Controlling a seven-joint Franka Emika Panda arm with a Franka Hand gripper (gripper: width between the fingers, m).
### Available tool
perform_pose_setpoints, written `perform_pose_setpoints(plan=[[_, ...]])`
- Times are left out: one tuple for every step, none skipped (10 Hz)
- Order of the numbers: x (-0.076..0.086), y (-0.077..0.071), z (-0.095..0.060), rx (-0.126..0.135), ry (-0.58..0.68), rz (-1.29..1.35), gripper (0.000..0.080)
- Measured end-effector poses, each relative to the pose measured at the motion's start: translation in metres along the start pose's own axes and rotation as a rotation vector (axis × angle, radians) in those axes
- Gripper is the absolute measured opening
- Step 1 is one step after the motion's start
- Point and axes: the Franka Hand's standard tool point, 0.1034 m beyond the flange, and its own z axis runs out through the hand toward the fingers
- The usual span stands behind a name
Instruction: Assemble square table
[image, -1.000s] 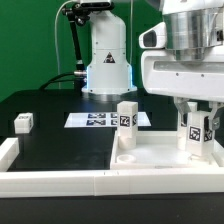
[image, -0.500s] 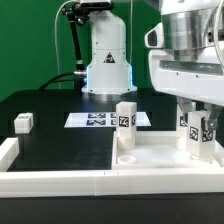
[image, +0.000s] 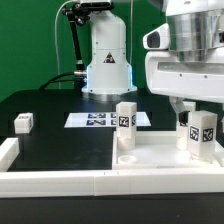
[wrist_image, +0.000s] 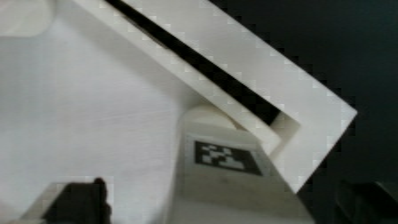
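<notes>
We see the square slab (image: 165, 152) of the table lying with its rimmed underside up. It is on the near part of the black bench (image: 60, 140), at the exterior view's right. On the slab's far corner, toward the exterior view's left, a first leg (image: 126, 117) stands upright with its tag turned to us. A second leg (image: 204, 131) stands upright on the slab further to the exterior view's right and also shows a tag. In the wrist view this leg is close against the inner corner of the slab's rim. A third leg (image: 23, 122) is on the bench at the exterior view's left, well apart from the slab.

The tool (image: 197, 112) hangs directly above the second leg. One dark finger (image: 183, 118) reaches beside the leg's upper part. The fingers stand apart from the leg.

Beyond the slab, the marker board (image: 92, 120) lies flat on the bench in front of the robot base (image: 106, 62). A long white rail (image: 55, 181) runs along the near edge of the bench.
</notes>
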Motion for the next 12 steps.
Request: perform_pose_setpoints(plan=[[0.0001, 0.0004, 0.0005, 0.002, 0.0, -0.079, 0.0646], [0.0005, 0.0006, 0.0004, 0.001, 0.001, -0.158, 0.0646], [0.0007, 0.0007, 0.0004, 0.001, 0.001, -0.241, 0.0649], [0.0007, 0.0008, 0.0004, 0.001, 0.001, -0.3, 0.0649], [0.0009, 0.0009, 0.0003, -0.006, 0.006, -0.384, 0.0649], [0.0006, 0.0007, 0.0002, -0.023, 0.019, -0.484, 0.0649], [0.0013, 0.0004, -0.0006, -0.038, 0.031, -0.587, 0.0649], [0.0023, 0.0006, -0.0013, -0.051, 0.038, -0.688, 0.0649], [0.0021, 0.0002, -0.0015, -0.058, 0.042, -0.754, 0.0649], [0.0035, 0.001, -0.0015, -0.069, 0.043, -0.873, 0.0649], [0.0054, 0.0021, -0.0017, -0.072, 0.042, -0.948, 0.0649], [0.0073, 0.003, -0.0021, -0.079, 0.04, -1.071, 0.0649]])
